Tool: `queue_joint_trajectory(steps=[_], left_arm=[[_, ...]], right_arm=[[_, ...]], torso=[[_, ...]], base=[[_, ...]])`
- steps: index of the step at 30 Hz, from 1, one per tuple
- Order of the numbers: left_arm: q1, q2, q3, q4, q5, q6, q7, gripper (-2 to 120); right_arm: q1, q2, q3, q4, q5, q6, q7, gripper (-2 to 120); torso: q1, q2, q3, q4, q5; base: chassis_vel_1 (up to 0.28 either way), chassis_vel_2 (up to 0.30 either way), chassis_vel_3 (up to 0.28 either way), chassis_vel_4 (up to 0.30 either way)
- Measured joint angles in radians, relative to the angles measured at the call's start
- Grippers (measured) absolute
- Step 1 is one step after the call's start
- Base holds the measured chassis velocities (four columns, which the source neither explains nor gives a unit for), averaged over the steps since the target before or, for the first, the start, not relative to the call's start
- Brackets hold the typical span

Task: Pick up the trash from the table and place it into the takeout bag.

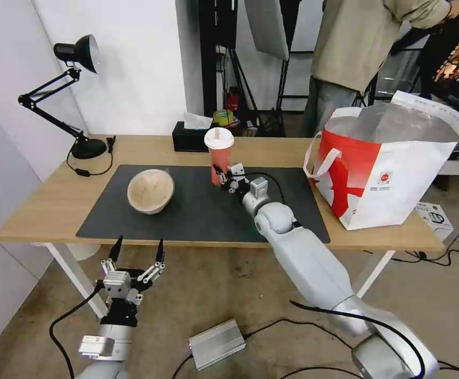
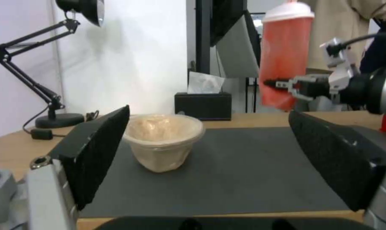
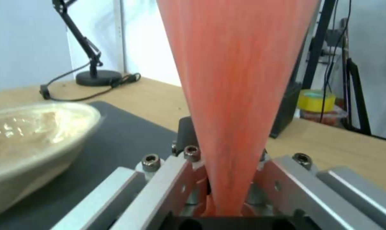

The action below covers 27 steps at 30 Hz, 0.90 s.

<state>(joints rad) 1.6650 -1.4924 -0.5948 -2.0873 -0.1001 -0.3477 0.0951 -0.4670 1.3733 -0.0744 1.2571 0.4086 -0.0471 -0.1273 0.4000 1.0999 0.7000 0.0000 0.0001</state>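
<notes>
Left tool [image 1: 137,251] idles in front of the bench [image 1: 50,202], fingers spread wide, empty. On the mat: beige lidded bowl [image 1: 150,190], untouched. Right tool [image 1: 224,178] is clamped low on the red cup [image 1: 219,156], apparently lifted clear. Step: carrying the cup. Next: swing right to the takeout bag [image 1: 392,179], clear the rim, keep upright, release inside.

Right gripper [image 1: 222,178] jaws clamped — left gripper [image 1: 137,251] spread.

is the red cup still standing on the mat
No, the right gripper holds the red cup with its base clear above the dark mat.
</notes>
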Motion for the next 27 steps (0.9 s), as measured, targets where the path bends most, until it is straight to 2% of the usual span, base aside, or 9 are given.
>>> queue_joint_trajectory(steps=[12, 16, 21, 24, 25, 27], left_arm=[[-0.003, 0.001, -0.008, -0.003, 0.0, -0.012, 0.001, 100], [-0.002, 0.005, -0.008, -0.013, 0.002, -0.018, 0.001, 100], [-0.001, 0.005, -0.008, -0.021, 0.004, -0.018, 0.002, 100], [-0.002, 0.0, -0.007, -0.025, 0.008, -0.016, 0.002, 100], [-0.002, 0.0, -0.007, -0.025, 0.008, -0.016, 0.002, 100], [-0.002, -0.002, -0.005, -0.03, 0.01, -0.016, 0.003, 100]], right_arm=[[0.047, -0.136, -0.032, 0.237, 0.108, -0.068, 0.046, 4], [0.068, -0.207, -0.032, 0.356, 0.161, -0.097, 0.065, 4], [0.084, -0.265, -0.027, 0.424, 0.183, -0.1, 0.072, 4], [0.097, -0.352, -0.008, 0.498, 0.217, -0.105, 0.074, 4], [0.097, -0.352, -0.008, 0.498, 0.217, -0.105, 0.074, 4], [0.103, -0.405, 0.008, 0.536, 0.244, -0.106, 0.078, 4]], torso=[[0.0, 0.0, 0.0, 0.0, 0.0001], [0.0, 0.0, 0.0, 0.0, 0.0001], [0.0, 0.0, 0.0, 0.0, 0.0001], [0.0, 0.0, 0.0, -0.0001, 0.0001], [0.0, 0.0, 0.0, -0.0001, 0.0001], [0.0, 0.0, 0.0, -0.0001, 0.0001]], base=[[0.0, 0.0, 0.0, 0.0], [0.0, 0.0, 0.0, 0.0], [0.0, 0.0, 0.0, 0.0], [0.0, 0.0, 0.0, 0.0], [0.0, 0.0, 0.0, 0.0], [0.0, 0.0, 0.0, 0.0]])
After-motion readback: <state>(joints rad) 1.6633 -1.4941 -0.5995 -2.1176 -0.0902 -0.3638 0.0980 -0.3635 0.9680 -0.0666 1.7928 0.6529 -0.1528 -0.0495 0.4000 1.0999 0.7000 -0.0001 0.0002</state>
